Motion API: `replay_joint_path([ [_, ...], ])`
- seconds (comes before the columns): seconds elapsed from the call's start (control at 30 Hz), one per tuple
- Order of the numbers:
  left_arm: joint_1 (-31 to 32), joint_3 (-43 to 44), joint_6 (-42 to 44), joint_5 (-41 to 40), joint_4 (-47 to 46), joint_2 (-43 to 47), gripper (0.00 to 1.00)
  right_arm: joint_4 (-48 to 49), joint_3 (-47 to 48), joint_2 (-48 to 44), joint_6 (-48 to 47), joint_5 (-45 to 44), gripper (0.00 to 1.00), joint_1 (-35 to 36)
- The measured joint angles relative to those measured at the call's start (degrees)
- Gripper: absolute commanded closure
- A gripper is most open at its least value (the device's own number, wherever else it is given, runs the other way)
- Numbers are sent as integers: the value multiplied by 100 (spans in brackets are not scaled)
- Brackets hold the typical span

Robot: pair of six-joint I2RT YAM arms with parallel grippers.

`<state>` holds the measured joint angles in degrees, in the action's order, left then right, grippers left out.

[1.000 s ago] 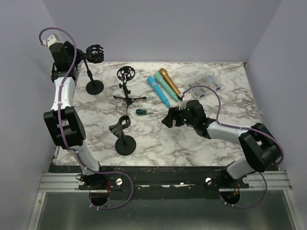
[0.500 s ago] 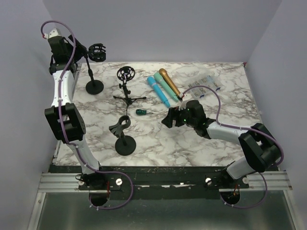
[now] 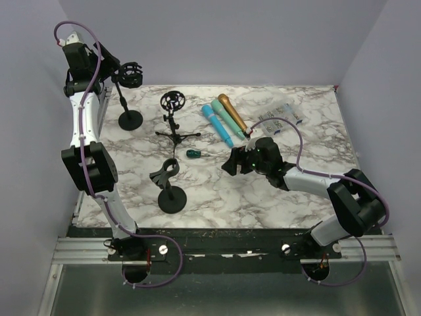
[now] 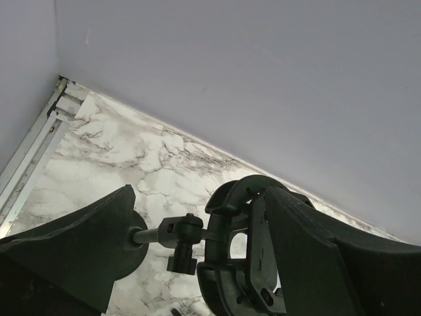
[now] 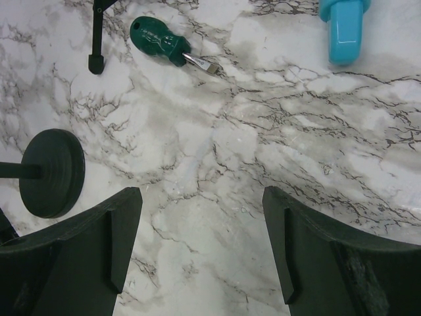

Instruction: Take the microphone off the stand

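- Straddling a stand's shock mount [image 4: 231,253] far left, left hand [image 4: 197,220] is spread wide.
- Low over the desk [image 3: 316,131] near a screwdriver [image 5: 158,39], right hand [image 5: 201,227] is wide too.

Bright, even, diffuse light — soft faint shadows, close foreground slightly blurred

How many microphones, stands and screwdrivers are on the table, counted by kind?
Microphones: 3 (blue, teal, gold)
Stands: 3 (far round-base, tripod, near round-base)
Screwdriver: 1
Total: 7
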<state>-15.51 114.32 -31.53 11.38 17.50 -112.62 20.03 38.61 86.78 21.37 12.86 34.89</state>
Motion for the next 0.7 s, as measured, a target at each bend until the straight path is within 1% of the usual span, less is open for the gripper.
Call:
replay_joint_path([
  [0.13, 0, -131, 0, -2, -9, 103, 18, 0, 0, 0, 0, 0, 18, 0],
  [0.2, 0, -352, 0, -9, -68, 247, 19, 0, 0, 0, 0, 0, 18, 0],
  [0.33, 0, -994, -48, -44, -315, 553, 24, 0, 0, 0, 0, 2, 18, 0],
  [0.6, -2, -1775, -407, -127, -977, 516, 31, 2, 0, 0, 0, 2, 18, 0],
  [0.7, 15, -1856, -518, -138, -1132, 468, 32, 2, 0, 0, 0, 2, 18, 0],
])
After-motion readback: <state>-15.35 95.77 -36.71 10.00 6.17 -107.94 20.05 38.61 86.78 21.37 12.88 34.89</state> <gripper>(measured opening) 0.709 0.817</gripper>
